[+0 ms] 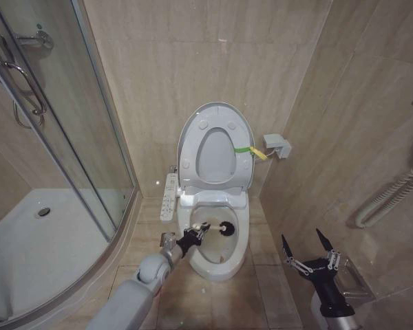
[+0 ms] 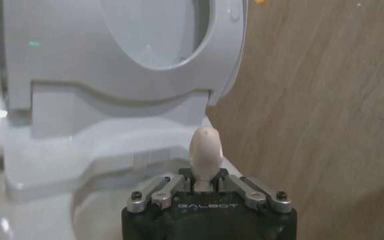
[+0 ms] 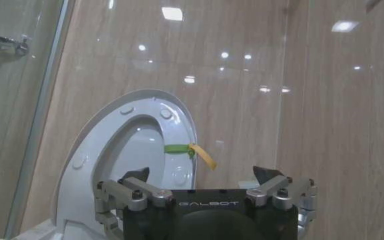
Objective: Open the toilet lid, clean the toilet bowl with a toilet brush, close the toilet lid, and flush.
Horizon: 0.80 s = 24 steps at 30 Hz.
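Left gripper (image 1: 193, 236) is scrubbing inside the toilet bowl (image 1: 239, 237)!
It's clamping the toilet brush (image 1: 224, 227) handle-end; light, stiff, head at three o'clock. Right gripper (image 1: 307, 253) is idling open.

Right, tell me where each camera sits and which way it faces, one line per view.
Head view: high on the robot, looking forward and down at the toilet bowl; both arms show, the left gripper holding the toilet brush in the bowl, the right gripper open in the air by the right wall.
Left wrist view: behind the left gripper, facing the raised toilet lid, brush handle in its grip.
Right wrist view: behind the right gripper, facing the wall and the lid.
Shared: all three see the raised lid.
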Tool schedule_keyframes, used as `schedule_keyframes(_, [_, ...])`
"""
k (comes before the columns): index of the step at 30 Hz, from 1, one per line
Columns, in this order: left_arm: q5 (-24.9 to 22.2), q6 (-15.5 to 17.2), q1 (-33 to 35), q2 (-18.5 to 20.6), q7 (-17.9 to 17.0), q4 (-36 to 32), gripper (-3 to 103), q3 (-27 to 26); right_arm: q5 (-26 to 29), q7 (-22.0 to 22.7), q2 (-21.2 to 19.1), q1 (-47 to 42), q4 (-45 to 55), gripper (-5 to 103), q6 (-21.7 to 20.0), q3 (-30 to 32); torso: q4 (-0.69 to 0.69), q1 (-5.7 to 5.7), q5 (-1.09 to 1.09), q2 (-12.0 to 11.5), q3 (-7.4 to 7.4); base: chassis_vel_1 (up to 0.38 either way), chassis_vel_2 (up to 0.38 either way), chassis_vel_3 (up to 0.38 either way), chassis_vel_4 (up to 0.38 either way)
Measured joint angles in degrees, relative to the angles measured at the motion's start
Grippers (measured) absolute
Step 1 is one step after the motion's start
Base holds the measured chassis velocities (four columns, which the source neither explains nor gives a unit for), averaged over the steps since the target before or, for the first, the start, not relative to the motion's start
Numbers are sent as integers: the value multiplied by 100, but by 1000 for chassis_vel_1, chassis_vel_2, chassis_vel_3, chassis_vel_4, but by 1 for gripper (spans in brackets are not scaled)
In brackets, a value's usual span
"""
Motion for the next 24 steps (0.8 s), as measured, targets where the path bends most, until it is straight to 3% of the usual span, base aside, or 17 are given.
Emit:
schedule_keyframes(17, [255,-593,-896,-479,236,1276,18,159,0,0,0,0,0,100,0,0,1,0,0,0,0,0,0,0,0])
schedule_keyframes(24, [422,-976,-1324,-845,407,2176,18,129,0,0,0,0,0,100,0,0,1,0,0,0,0,0,0,0,0])
